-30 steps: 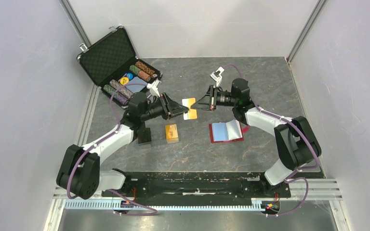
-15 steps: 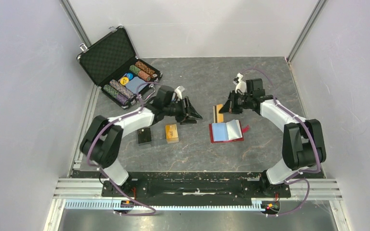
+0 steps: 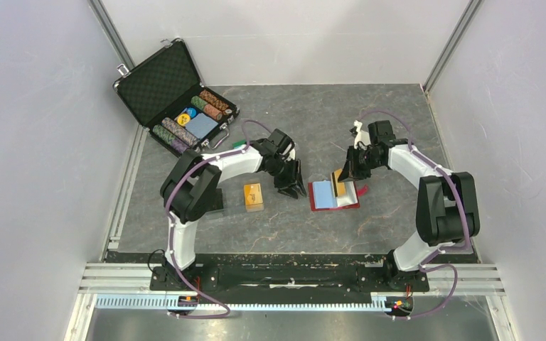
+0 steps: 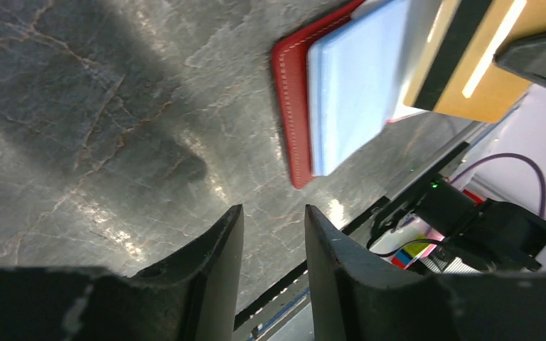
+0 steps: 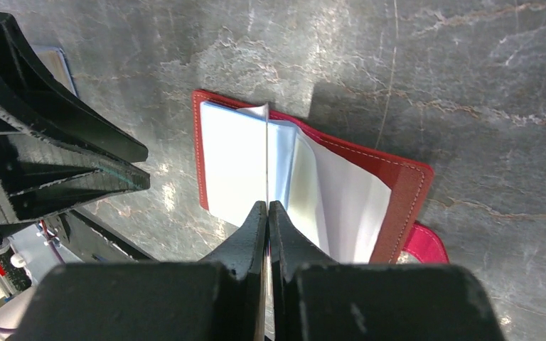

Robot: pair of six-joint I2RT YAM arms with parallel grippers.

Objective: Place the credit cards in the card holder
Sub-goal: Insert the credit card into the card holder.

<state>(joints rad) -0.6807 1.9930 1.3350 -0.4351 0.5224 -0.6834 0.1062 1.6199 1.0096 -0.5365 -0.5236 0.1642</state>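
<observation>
On the surface (image 3: pixel 291 231), the card holder (image 3: pixel 327 197) lies right of the credit cards (image 3: pixel 254 197), with the chip case (image 3: pixel 174 96) behind, far left.

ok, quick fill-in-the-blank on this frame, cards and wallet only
1. The right end effector grips one orange card just above the ____-coloured wallet.
2. That wallet lies ____, with its inner pockets showing.
3. The left end effector, beside the wallet, holds ____.

Missing words: red; open; nothing.

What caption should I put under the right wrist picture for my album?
Right gripper pinches a credit card edge-on over the open red card holder.
</observation>
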